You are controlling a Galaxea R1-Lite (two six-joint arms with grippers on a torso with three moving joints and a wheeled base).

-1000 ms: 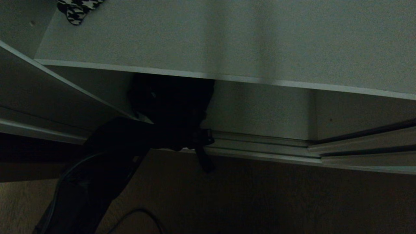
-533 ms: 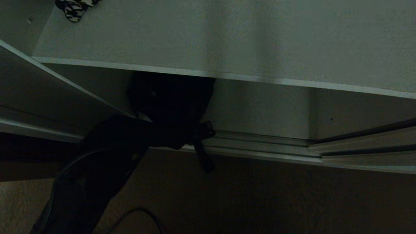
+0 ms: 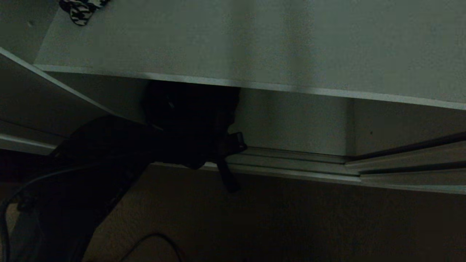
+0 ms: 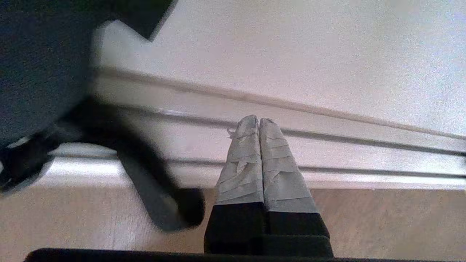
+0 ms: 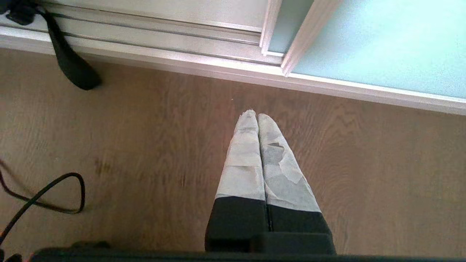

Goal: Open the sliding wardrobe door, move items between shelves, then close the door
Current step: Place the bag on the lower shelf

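Left wrist view shows the left gripper closed and empty over the door track, with the black bag beside it, apart.

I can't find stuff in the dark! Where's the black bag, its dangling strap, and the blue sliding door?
black bag (image 3: 189,109): head view, on its dark body under the shelf.
strap (image 5: 71,67): right wrist view, on its hanging end.
sliding wardrobe door (image 5: 382,47): right wrist view, on the frosted panel.
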